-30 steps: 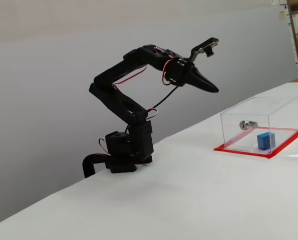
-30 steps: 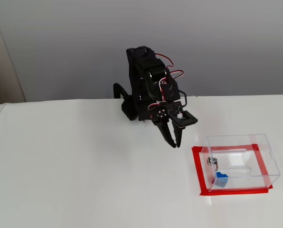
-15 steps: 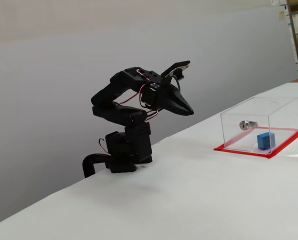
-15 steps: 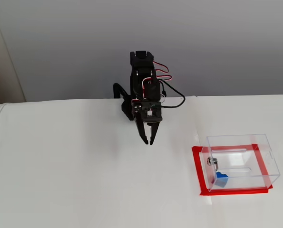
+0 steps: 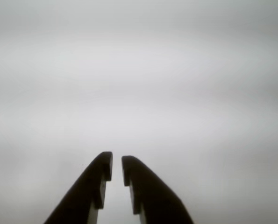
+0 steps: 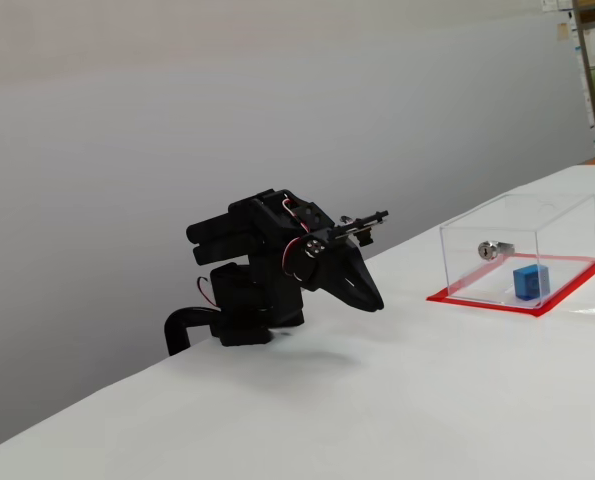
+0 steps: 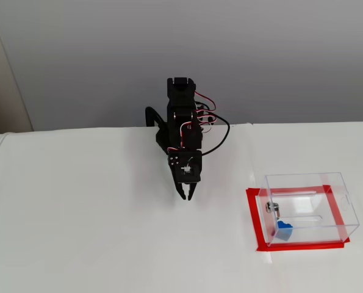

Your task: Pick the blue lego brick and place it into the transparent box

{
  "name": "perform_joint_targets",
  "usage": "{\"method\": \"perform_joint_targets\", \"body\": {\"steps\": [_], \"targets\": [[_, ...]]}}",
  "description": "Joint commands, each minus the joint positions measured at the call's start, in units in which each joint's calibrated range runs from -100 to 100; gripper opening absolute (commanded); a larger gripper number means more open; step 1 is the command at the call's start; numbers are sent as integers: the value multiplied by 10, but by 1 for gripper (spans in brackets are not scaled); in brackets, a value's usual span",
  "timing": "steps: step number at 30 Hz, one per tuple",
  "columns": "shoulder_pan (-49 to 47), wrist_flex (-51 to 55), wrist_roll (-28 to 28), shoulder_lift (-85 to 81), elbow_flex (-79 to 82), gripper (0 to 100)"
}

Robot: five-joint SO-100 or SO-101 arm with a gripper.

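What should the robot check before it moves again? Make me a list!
1. Is the blue lego brick inside the transparent box? Ok: both fixed views show it on the box floor.
2. Is the gripper empty? Ok: in the wrist view nothing sits between the fingertips, which are nearly together with a thin gap.
3. Is the gripper away from the box? Ok: in a fixed view it hangs well left of the box, not touching it.
4. Is the box sitting on its red base sheet? Ok.
5. Is the gripper touching the table? No: it is low, but hangs clear of the table.
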Motion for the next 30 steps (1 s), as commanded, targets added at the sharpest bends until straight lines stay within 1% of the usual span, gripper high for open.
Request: {"method": "perform_joint_targets", "body": {"steps": [1, 7, 14, 17, 30], "targets": [[9, -8, 2, -16, 16, 3], [33, -8, 2, -15, 43, 2], [37, -8, 2, -16, 60, 3], [46, 3, -10, -16, 60, 2], [45, 11, -10, -15, 59, 2]]}}
